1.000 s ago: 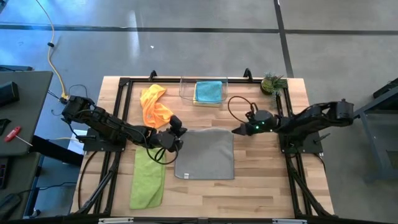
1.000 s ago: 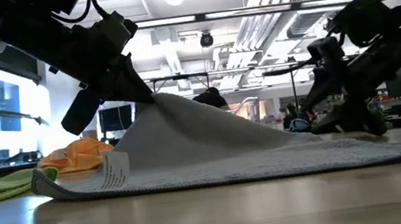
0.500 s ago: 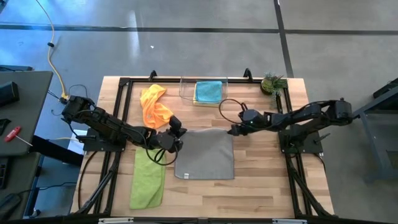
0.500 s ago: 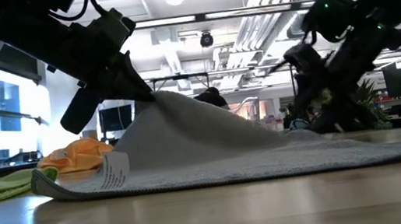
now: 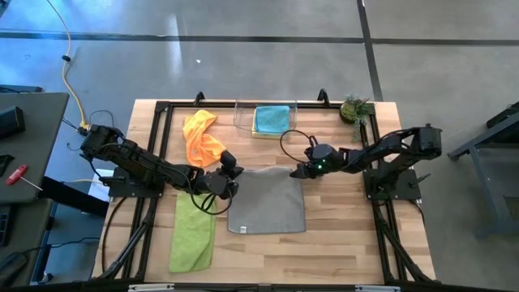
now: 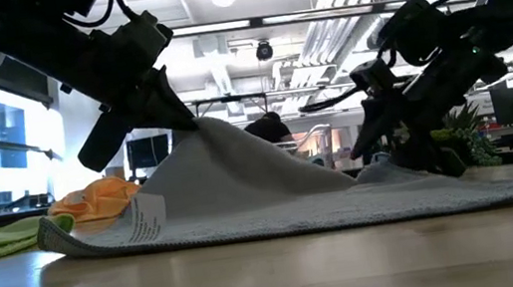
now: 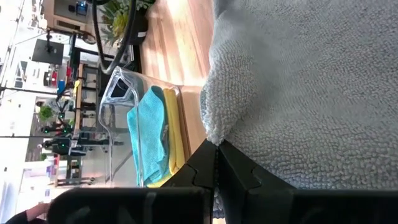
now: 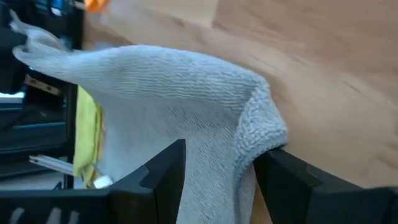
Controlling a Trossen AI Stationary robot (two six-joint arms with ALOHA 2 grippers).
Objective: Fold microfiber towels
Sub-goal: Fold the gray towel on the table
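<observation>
Change over the last second: right gripper (image 5: 298,171) has travelled leftward in the high view, from the right edge of the grey towel (image 5: 268,199) to its upper right corner; in the right wrist view its fingers (image 8: 163,170) stand apart with that corner bunched between them, not yet pinched. Left gripper (image 5: 231,173) unchanged; clamped shut on the towel's upper left corner, held lifted (low view shows the cloth tented up to it).

Judgement: both far corners are nearly in hand; closing the right fingers should come next, then the fold.

Grey towel: centre of the high frame, flat on the table (image 5: 340,235) except for the raised corner; looped pile, white label at one lower corner (image 6: 147,219).

Other towels: lime green (image 5: 193,235) lower left; orange (image 5: 200,138) upper left, crumpled; teal (image 5: 272,119) in the clear bin (image 5: 243,118), top centre.
</observation>
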